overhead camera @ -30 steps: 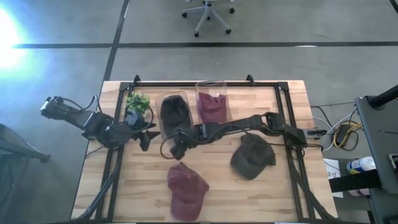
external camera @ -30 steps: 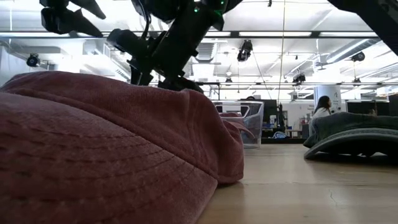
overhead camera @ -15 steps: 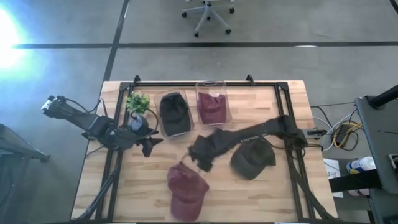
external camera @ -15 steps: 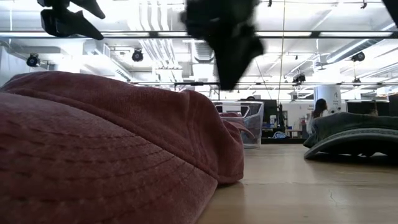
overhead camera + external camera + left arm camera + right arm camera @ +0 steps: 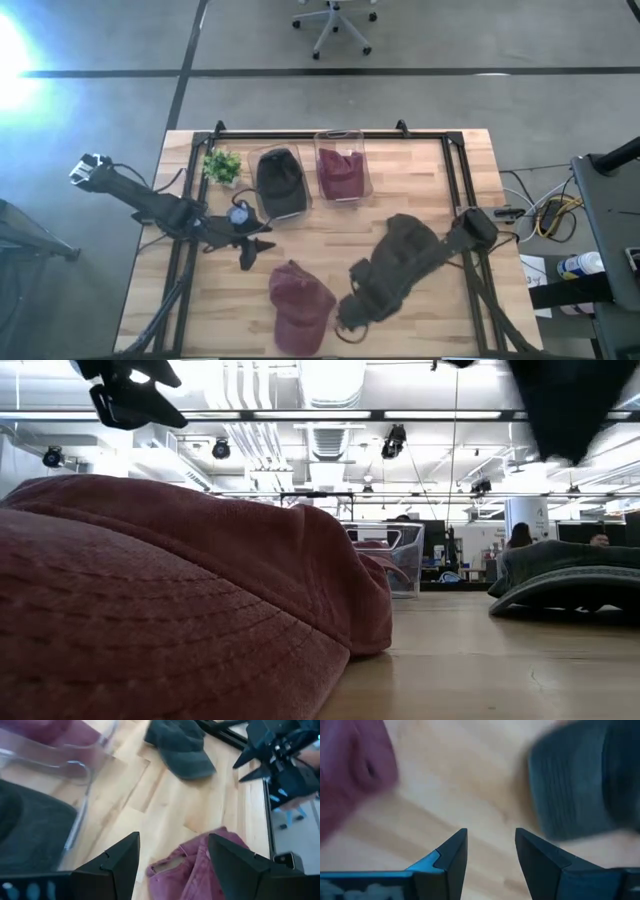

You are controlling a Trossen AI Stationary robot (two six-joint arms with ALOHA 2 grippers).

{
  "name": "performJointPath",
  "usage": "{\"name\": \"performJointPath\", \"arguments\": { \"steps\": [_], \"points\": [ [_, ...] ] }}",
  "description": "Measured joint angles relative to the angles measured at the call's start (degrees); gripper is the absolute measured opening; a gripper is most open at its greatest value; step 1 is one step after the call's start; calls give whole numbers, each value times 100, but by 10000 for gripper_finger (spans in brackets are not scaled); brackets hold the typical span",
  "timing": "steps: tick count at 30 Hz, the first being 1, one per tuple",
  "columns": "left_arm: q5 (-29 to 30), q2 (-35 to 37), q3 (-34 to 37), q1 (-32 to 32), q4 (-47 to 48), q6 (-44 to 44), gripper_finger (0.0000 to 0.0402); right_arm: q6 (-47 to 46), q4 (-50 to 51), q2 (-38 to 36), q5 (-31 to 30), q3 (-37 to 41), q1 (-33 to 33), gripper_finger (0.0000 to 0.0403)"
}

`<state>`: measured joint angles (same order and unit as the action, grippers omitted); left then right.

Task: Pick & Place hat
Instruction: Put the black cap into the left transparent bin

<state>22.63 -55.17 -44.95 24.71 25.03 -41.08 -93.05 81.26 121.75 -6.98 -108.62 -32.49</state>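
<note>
A maroon cap (image 5: 300, 300) lies flat on the near part of the table and fills the low view (image 5: 170, 590). A dark green cap (image 5: 410, 240) lies to its right, partly under my right arm. My right gripper (image 5: 344, 320) hangs open above bare wood between the two caps (image 5: 490, 845); the maroon cap (image 5: 350, 770) and the green cap (image 5: 580, 785) show on either side of it. My left gripper (image 5: 251, 250) is open above the table, left of the maroon cap (image 5: 172, 855).
Two clear bins stand at the far side: one (image 5: 281, 181) holds a dark cap, the other (image 5: 342, 170) a maroon cap. A small green plant (image 5: 222, 165) stands left of them. A black frame (image 5: 450, 160) runs round the table. Bare wood lies between bins and loose caps.
My right gripper has swung from beside the dark-cap bin toward the table's near edge and to the right, ending between the maroon and green caps, its arm now crossing the green cap. My left gripper has shifted slightly toward the near edge and right. No cap has moved.
</note>
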Motion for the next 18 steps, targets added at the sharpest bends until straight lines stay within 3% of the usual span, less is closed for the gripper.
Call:
{"name": "performJointPath", "arguments": {
  "steps": [5, 14, 18],
  "points": [
    [-364, -306, 16, 58, -189, -39, 229, -336, 436, 65, 543, 17, -393, 162],
    [-480, -1263, -36, 632, -1274, -1135, 229, -1083, 499, 90, 532, 44, -1168, 162],
    [-474, -1809, -427, 683, -1353, -1459, 229, -1535, 426, 101, 489, 159, -1487, 162]
  ]
}}
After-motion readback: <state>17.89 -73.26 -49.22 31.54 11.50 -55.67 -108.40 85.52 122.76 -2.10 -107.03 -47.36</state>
